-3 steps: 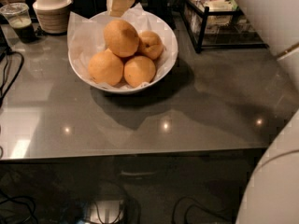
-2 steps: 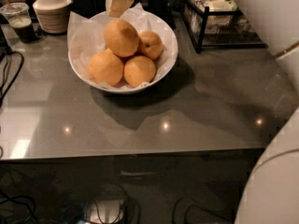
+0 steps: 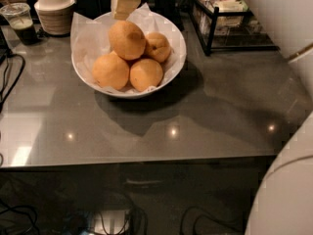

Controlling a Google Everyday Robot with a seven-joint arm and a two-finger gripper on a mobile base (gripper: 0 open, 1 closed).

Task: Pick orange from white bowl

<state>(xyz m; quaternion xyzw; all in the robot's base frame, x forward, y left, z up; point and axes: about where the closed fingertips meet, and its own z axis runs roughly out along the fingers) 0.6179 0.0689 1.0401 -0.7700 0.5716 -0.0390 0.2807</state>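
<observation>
- gripper [image 3: 123,4]: unmoved since the earlier frame; i hold it just above the orange [image 3: 126,39]; it grips nothing.
- orange lies topmost in the bowl [image 3: 177,62].
- ribbed bowl [image 3: 55,14] and cup [image 3: 19,21] stand behind, to the left.

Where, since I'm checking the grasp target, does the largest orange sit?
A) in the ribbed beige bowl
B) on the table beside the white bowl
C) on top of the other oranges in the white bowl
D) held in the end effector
C: the orange rests atop three other oranges inside the white bowl, with the end effector at the bowl's far rim.
</observation>
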